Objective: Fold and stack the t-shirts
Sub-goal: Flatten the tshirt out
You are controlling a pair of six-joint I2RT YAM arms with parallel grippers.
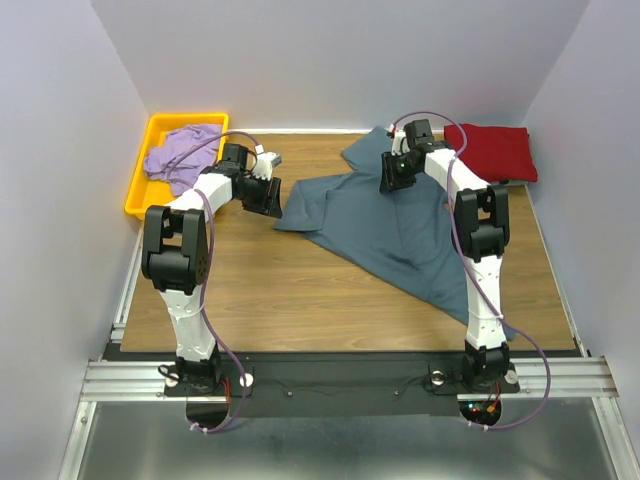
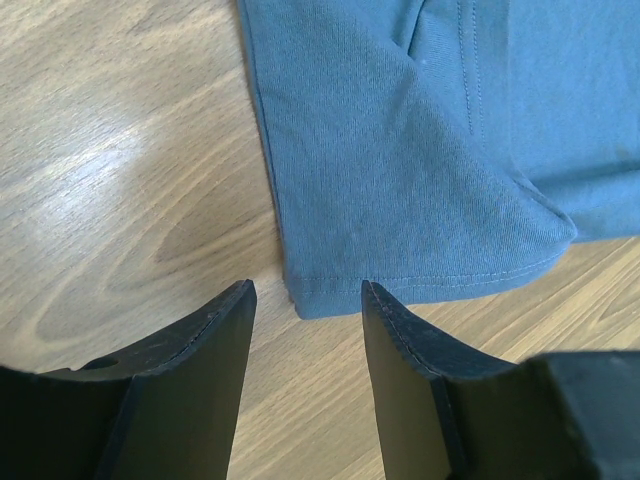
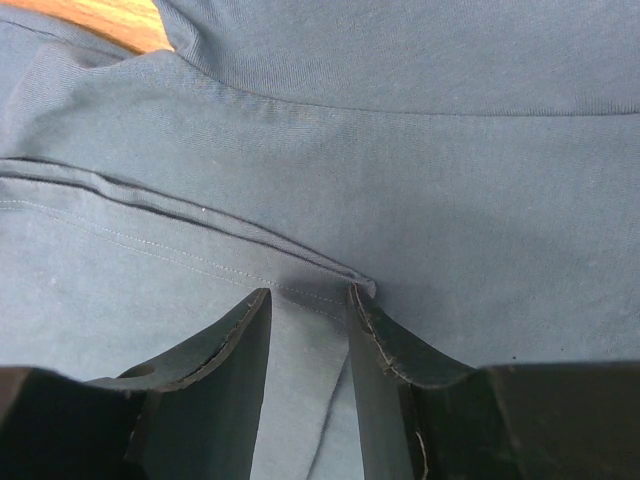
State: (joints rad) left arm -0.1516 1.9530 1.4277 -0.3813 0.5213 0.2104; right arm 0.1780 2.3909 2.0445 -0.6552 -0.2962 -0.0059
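The slate blue-grey t-shirt [image 1: 390,225] lies spread and rumpled across the middle of the table. My left gripper [image 1: 268,196] stands open low over the table. The shirt's left hem corner [image 2: 310,300] lies between its fingertips [image 2: 240,300]. My right gripper [image 1: 392,178] is open and down on the back part of the same shirt [image 3: 420,200]. Flat cloth lies between its fingers, and a folded seam edge [image 3: 365,285] touches the right fingertip [image 3: 358,300]. The dark red t-shirt [image 1: 492,150] sits folded at the back right. The lavender t-shirt [image 1: 180,152] lies crumpled in the tray.
A yellow plastic tray [image 1: 140,185] sits at the back left corner, just behind the left arm. The blue shirt's lower tail reaches nearly to the right arm's base toward the near right edge. Grey walls enclose the table on three sides.
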